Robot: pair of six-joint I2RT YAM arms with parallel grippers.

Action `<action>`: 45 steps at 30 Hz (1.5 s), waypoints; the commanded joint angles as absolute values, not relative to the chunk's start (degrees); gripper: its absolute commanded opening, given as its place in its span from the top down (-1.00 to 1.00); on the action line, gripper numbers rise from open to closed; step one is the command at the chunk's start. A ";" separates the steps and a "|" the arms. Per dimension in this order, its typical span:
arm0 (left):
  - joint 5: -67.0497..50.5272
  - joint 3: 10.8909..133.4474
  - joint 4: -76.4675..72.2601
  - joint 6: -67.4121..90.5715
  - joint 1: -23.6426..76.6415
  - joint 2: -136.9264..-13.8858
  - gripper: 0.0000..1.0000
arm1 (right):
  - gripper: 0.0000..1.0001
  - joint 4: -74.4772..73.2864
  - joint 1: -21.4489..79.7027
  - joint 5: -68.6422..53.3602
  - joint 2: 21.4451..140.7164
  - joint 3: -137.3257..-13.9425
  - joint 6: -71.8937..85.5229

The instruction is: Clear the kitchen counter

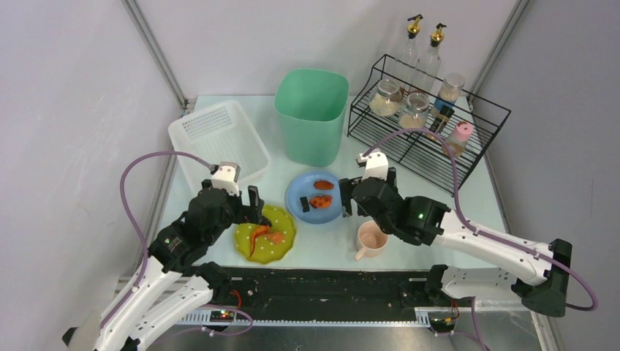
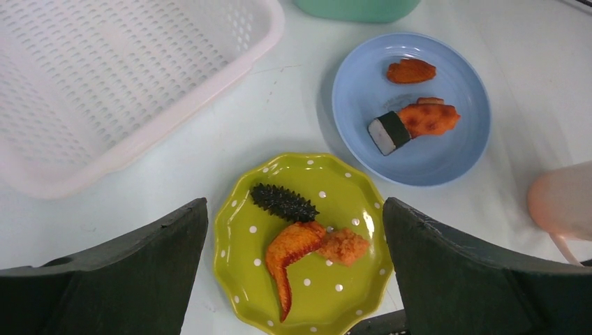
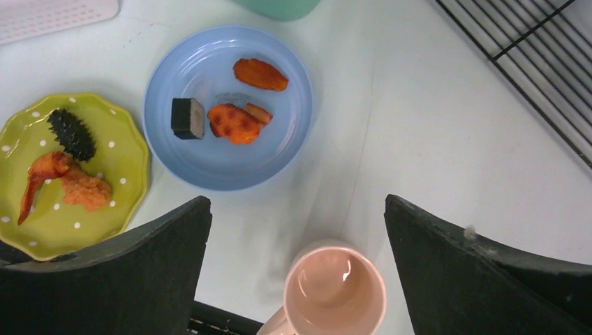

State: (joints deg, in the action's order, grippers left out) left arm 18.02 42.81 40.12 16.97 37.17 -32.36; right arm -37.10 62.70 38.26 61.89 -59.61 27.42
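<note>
Top view: high, rear, down onto kitchen counter [image 1: 322, 252]; wrist views: close, downward, sharing blue plate [image 2: 433, 159].

A: What closes the space in?
B: Three plain walls, pale grey with a lilac tint: the back wall [image 1: 241, 36], the left wall [image 1: 66, 110] and the right wall [image 1: 570, 146].
A: Any framing?
B: Two silver metal posts, the left post [image 1: 157, 55] and the right post [image 1: 501, 47], meet the far corners of the pale bench [image 1: 322, 248] and slant outward in the overhead view.
A: And the light?
B: Soft and even, with faint shadows.
A: Below the near edge?
B: A grey strip [image 1: 351, 338], possibly brushed metal; it is hard to tell from above.
</note>
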 commanded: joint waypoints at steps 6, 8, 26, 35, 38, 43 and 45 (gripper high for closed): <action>23.92 42.70 39.73 19.39 37.59 -32.83 -0.97 | -0.76 -36.07 65.78 31.80 69.14 -59.26 34.36; 23.71 42.70 39.75 19.42 37.57 -33.32 -0.97 | -0.70 -35.29 66.74 31.36 72.03 -59.27 34.71; 22.13 42.80 39.75 18.37 37.62 -34.04 -0.97 | -0.28 -25.95 53.34 18.73 85.30 -59.25 41.60; 20.19 42.87 39.76 18.27 37.59 -34.02 -0.97 | -0.23 -22.65 47.15 18.49 88.75 -57.54 42.12; 20.02 42.88 39.72 18.27 37.54 -33.76 -0.97 | -0.21 -20.99 45.39 16.56 89.92 -56.31 42.75; 19.27 42.95 39.66 18.06 37.62 -34.26 -0.97 | -0.17 -18.42 44.27 13.84 92.49 -55.73 43.41; 18.86 42.96 39.66 17.98 37.62 -34.49 -0.97 | -0.16 -17.56 44.02 13.21 93.34 -55.38 43.93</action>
State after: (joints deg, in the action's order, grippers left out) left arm 20.08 42.81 40.47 18.02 37.17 -34.13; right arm -21.52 44.38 15.35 91.79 -55.81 42.15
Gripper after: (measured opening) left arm 0.985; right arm 0.588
